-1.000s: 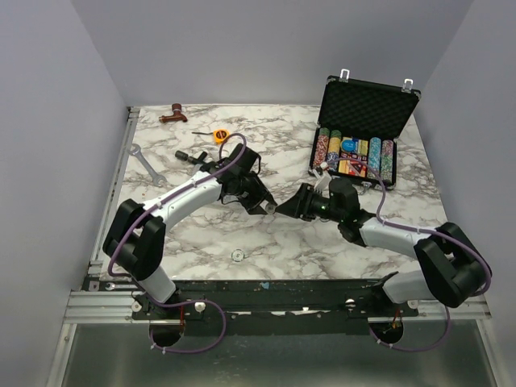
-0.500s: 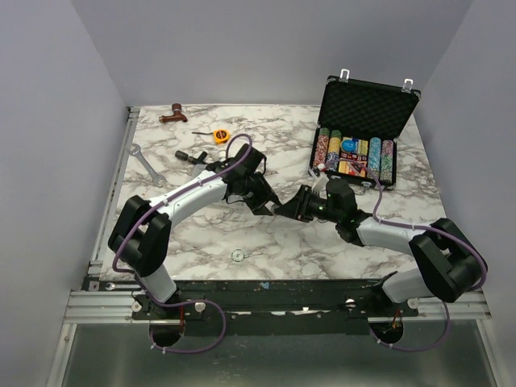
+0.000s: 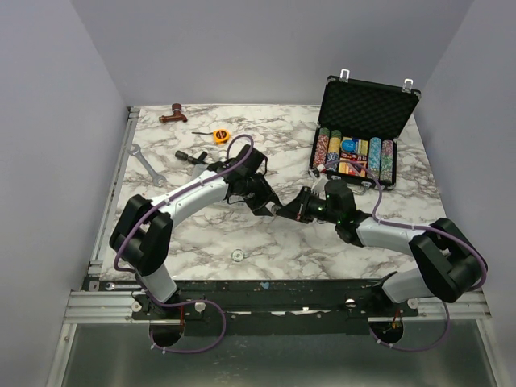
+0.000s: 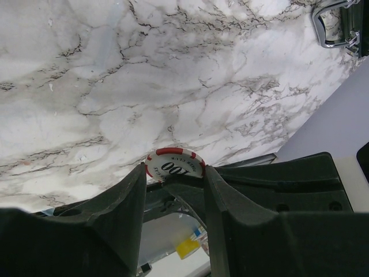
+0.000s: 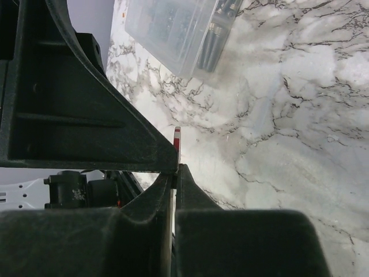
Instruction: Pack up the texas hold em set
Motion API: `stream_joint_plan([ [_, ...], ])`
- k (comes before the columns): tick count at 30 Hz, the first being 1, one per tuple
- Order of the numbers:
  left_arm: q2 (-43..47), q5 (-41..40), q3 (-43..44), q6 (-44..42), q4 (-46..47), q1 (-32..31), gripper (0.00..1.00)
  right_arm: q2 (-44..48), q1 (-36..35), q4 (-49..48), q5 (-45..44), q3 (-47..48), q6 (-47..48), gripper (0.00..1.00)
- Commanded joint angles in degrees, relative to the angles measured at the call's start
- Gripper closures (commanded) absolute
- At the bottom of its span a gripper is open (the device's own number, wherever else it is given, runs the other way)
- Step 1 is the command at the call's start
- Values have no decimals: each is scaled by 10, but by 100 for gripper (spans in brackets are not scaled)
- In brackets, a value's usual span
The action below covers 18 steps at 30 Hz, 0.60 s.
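Handover of one red-and-white poker chip is under way above the middle of the marble table. The left gripper clamps the chip across its rim, while the right gripper pinches it edge-on by its flat faces. The black case stands open at the table's far right corner, lid upright, its rows of chips looking nearly full. Still to do, by my reading: the left lets go, this chip goes into a row, and the lid is shut and latched.
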<state>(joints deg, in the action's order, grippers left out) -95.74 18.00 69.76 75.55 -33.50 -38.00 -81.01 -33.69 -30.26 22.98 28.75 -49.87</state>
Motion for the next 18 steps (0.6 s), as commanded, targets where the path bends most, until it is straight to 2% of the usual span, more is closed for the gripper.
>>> stream_joint_plan([
  [1,-4,15,20,6,-1,-15,77,-8,-2,10,-33,15,-4,99],
  [3,-1,10,21,2,-4,-15,70,-6,-2,19,-41,17,-5,99],
  [7,10,-2,26,-13,-8,-10,41,-3,-2,54,-73,25,-12,99],
  [11,40,-46,39,-56,-29,11,20,-3,0,117,-117,48,-12,100],
  [13,66,-78,44,-90,-34,30,14,-2,5,179,-164,74,-13,100],
  [16,110,-84,42,-154,-22,72,13,-3,33,315,-259,137,-40,100],
  [18,146,-62,31,-203,0,108,13,-7,71,369,-271,176,-58,99],
])
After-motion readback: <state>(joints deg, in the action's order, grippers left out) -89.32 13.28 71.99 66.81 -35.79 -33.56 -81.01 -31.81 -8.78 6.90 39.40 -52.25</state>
